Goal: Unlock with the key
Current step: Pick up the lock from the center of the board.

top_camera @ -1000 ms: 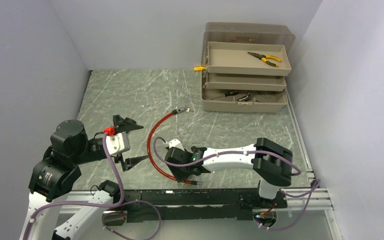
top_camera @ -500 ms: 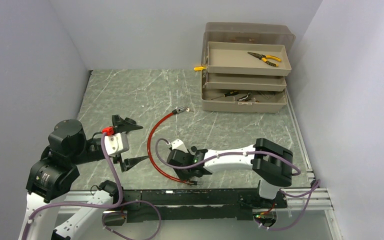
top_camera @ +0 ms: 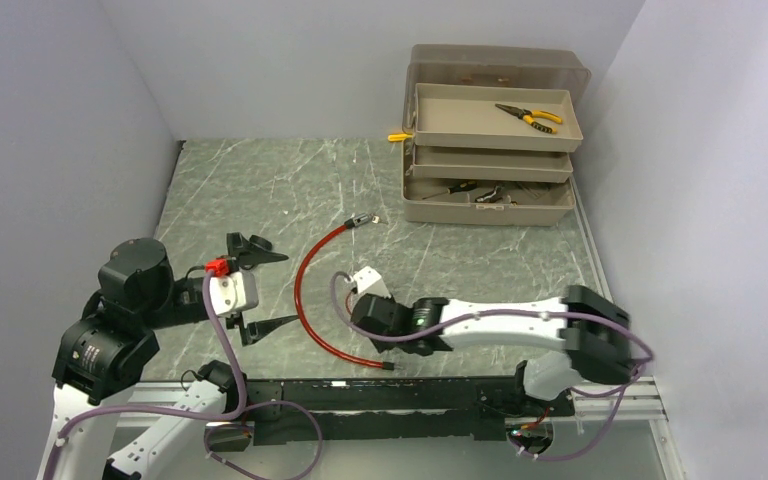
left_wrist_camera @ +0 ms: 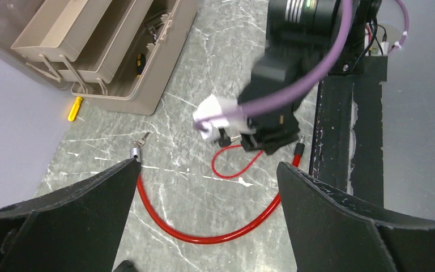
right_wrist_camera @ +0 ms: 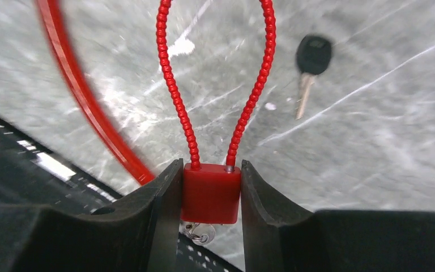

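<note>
The key lies on the table beside the loop of the padlock.

Robot lab test cell, walled on three sides.
Plain pale grey walls close behind and beside an open tan plastic tiered toolbox; before it lies a grey marble-patterned counter, with the cabled left arm and right arm on a black rail at the edge farthest from the toolbox.

From above, the right gripper hides the red padlock — its wrist camera shows it, lower edge sunk between the jaws. The thick red cable is blurred, cut off at the top. In the toolbox, the lowest tray's tools are too small to name.
</note>
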Robot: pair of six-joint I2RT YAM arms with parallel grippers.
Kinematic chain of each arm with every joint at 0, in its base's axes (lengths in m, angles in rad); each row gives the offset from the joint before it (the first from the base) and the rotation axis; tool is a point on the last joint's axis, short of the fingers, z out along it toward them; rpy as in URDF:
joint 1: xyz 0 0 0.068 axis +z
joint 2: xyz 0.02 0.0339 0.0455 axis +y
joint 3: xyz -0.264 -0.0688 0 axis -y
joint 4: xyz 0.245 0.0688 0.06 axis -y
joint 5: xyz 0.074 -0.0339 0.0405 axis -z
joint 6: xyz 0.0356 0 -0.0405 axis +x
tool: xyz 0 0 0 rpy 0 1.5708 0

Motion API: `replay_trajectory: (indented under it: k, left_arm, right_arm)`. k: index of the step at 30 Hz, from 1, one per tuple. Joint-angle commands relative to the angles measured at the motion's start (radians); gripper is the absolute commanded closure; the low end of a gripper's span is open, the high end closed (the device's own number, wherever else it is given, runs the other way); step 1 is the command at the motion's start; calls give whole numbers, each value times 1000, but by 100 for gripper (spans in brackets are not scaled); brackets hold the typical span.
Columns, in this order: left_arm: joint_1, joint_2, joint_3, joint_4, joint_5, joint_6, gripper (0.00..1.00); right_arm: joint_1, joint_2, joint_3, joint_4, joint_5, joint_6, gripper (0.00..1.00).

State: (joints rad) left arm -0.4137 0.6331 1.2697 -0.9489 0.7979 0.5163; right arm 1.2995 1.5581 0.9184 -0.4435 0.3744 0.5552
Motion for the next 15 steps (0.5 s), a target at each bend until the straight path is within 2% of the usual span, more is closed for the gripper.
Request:
replay_trajectory:
  k: [1,4,7,11,15]
  left_arm:
    - [3,-5,-17,-17,54,85,2]
    - [3,4,-39,-18,57,97,2]
    - [3,10,-65,19,54,83,2]
    - [3,45,-42,42,53,53,2]
    - [3,85,-16,45,89,-2,2]
  right_arm:
    - [4,-250,40,26,107,-172,99]
    - [33,-350,31,76,129,-340,100]
    - [112,-404,11,133,176,-530,100]
    - [222,-413,7,180,341,-761,100]
    - [314,-436,-41,315,506,-1031,100]
